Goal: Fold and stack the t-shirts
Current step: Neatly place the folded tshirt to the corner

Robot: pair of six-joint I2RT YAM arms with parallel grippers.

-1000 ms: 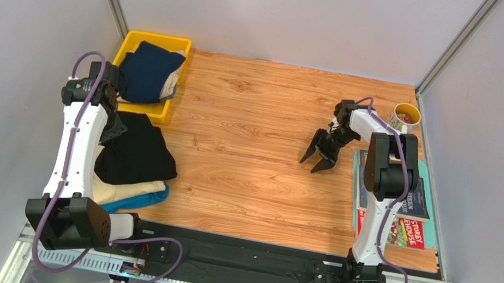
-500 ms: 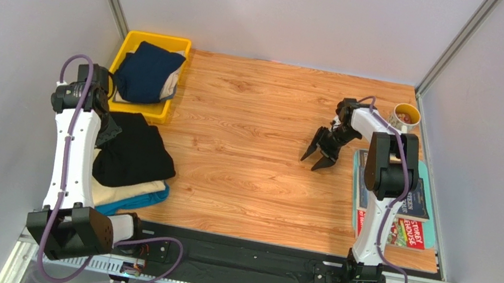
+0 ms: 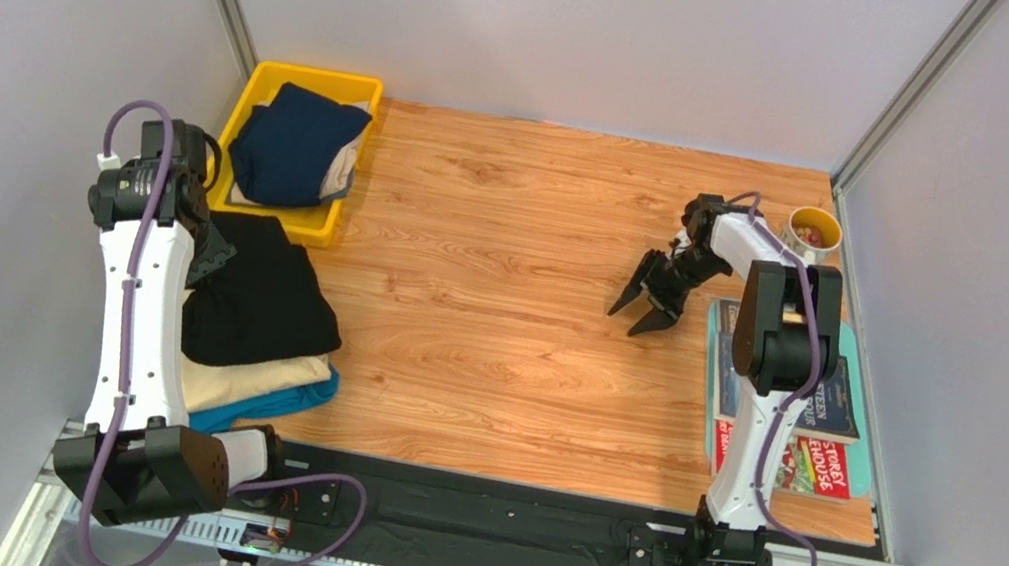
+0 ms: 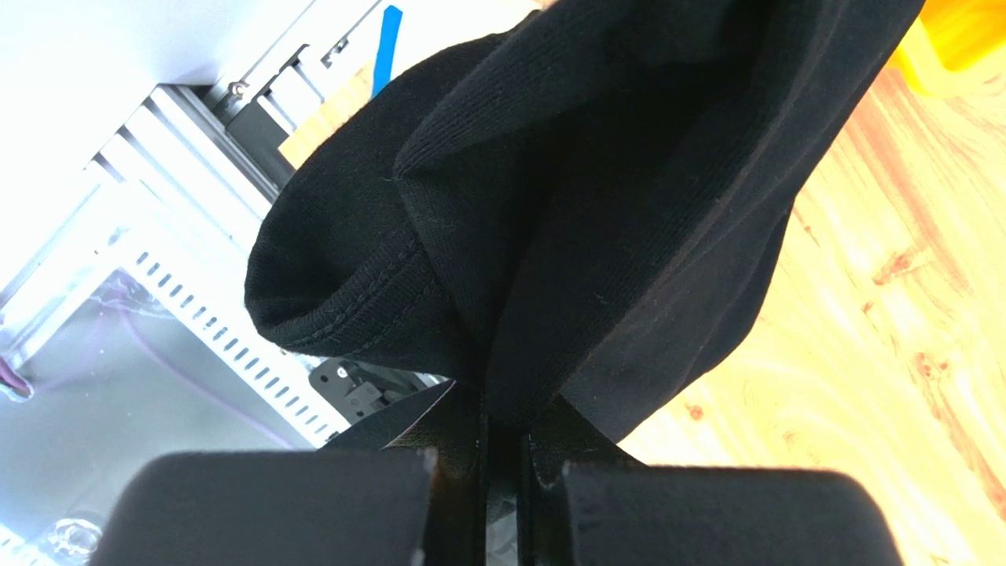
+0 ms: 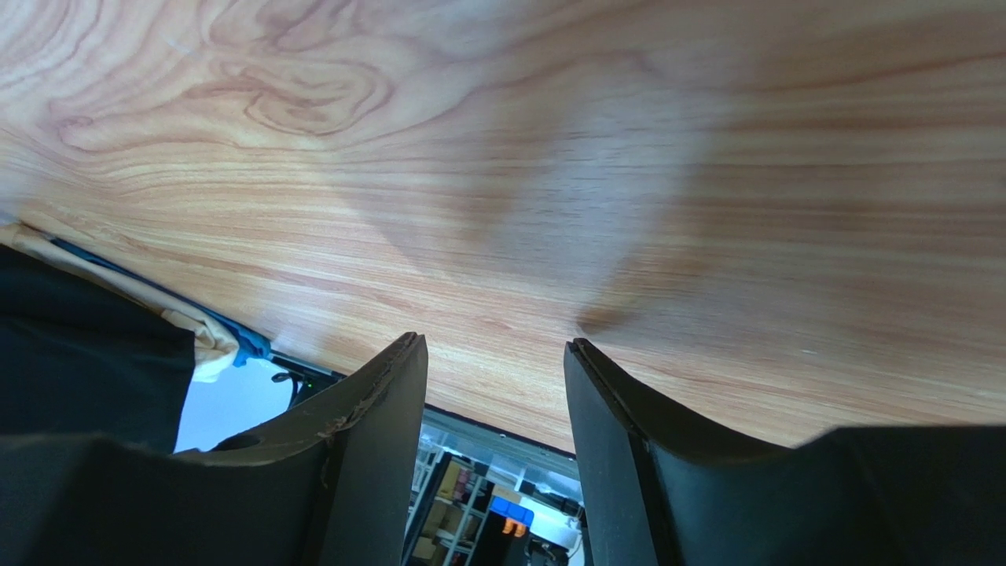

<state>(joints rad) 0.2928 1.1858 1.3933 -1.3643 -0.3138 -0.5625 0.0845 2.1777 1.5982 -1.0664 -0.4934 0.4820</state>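
Our left gripper (image 4: 505, 430) is clamped tight on a fold of the black shirt (image 4: 590, 212), whose stitched hem shows just beyond the fingers. From above we see that shirt on top of a pile at the near left of the table (image 3: 508, 299), over a cream shirt (image 3: 270, 380) and a teal one (image 3: 274, 406) at the bottom. Just beyond the pile, in the far left corner, a navy shirt (image 3: 293, 143) sits in a yellow bin (image 3: 322, 80). Our right gripper (image 3: 646, 310) hangs over bare wood on the right, its jaws about half open with nothing between them. Just right of it lie magazines (image 3: 808, 423); the near one has a red cover with pale lettering we cannot read for certain. A yellow-rimmed cup (image 3: 811, 233) stands in the far right corner
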